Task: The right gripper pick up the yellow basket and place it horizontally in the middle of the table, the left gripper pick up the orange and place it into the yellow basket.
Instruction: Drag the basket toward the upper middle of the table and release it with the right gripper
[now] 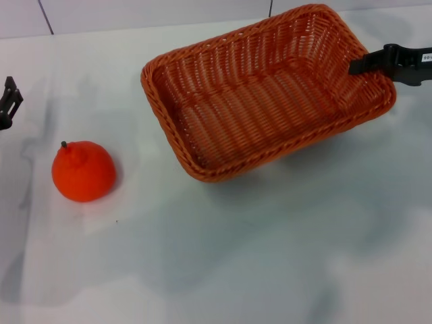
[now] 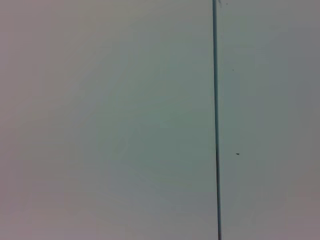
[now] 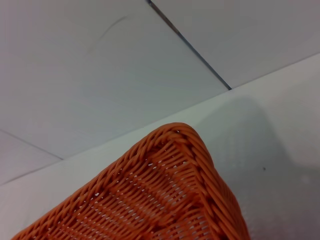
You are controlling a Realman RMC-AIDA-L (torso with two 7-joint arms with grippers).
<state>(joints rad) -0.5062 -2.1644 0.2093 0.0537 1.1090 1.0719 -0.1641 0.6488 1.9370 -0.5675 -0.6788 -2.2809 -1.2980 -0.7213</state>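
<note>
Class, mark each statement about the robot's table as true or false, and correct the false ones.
1. The orange lies inside the yellow basket. False: it sits on the table, to the basket's left and apart from it.
2. The right gripper is at the basket's right-hand rim. True.
3. The basket holds nothing. True.
4. The left gripper is touching the orange. False: it is at the left edge of the head view, well clear of the fruit.
5. The basket lies upside down. False: its opening faces up.
</note>
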